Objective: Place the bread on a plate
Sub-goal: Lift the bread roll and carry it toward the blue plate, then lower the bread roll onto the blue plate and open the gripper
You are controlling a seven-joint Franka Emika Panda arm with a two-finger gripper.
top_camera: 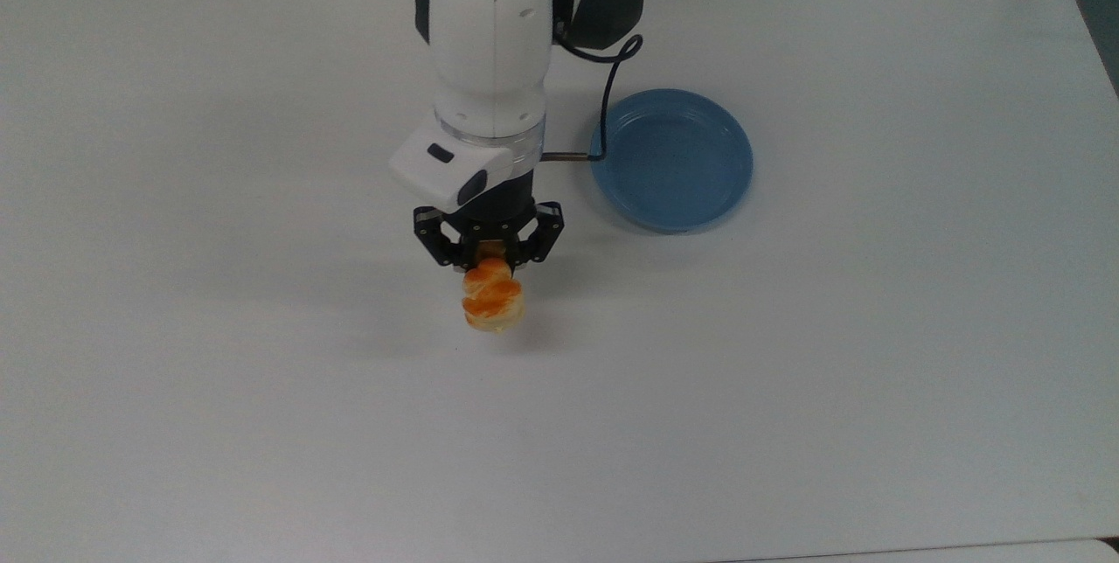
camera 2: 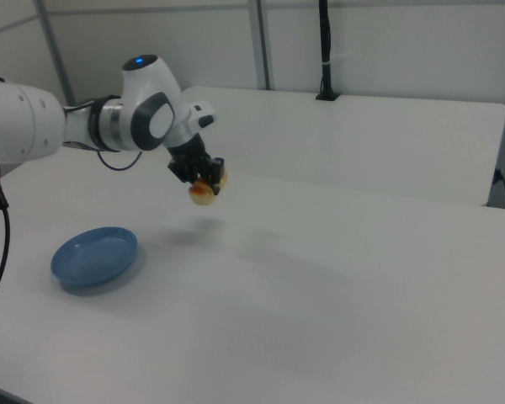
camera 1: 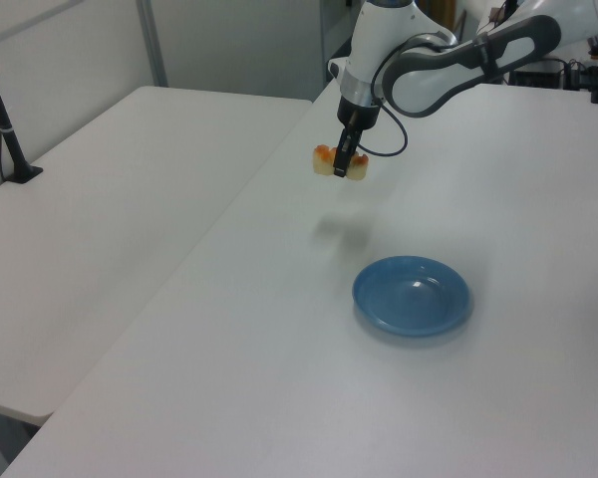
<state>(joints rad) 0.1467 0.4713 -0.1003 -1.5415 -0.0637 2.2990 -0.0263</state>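
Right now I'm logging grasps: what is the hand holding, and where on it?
The hand holds the bread across its middle, lifted off the table.

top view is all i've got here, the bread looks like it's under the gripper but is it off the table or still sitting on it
Observer: Off the table. In the left view the bread hangs in the gripper, with its shadow apart from it on the table below.
Operator: is it over the plate
Observer: No. In the right view the plate lies low toward the right view's left, and the bread hangs high to the right of it.
Operator: how's it held
Observer: In the left view the fingers pinch the middle, and both ends stick out sideways.
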